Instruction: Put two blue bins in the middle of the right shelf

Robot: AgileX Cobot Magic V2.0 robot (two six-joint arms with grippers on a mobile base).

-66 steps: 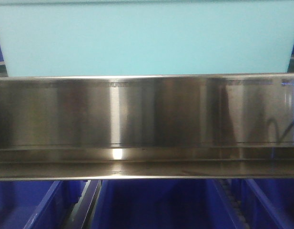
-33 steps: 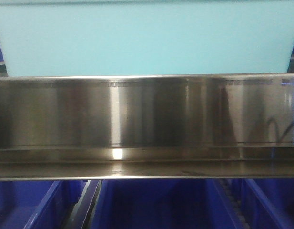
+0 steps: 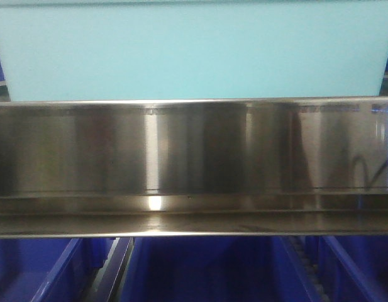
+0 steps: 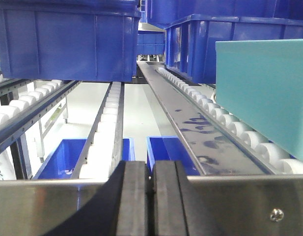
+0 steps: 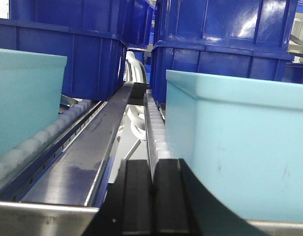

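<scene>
We face a shelf edged by a wide steel rail [image 3: 194, 151] that spans the whole front view. Directly above the steel rail sits a pale teal bin [image 3: 194, 50], filling most of the top of that view. Below the steel rail we see the open tops of lower blue bins [image 3: 206, 270].

In the left wrist view, a large blue bin [image 4: 68, 42] rests on roller lanes well beyond the steel rail, at upper left. A 2nd blue bin [image 4: 225, 44] stands beyond the rail at upper right, behind the teal bin. Between them a flat metal divider [image 4: 190, 123] and rows of white rollers [image 4: 104, 128] run away from the rail.

In the right wrist view, stacked blue bins [image 5: 225, 44] stand beyond the steel rail, behind 2 teal bins.

The left tool [image 4: 152, 169] sits in front of the steel rail, its 2 dark fingers pressed together with nothing between them. The right tool [image 5: 152, 167] sits at the rail too, also closed and empty.
</scene>
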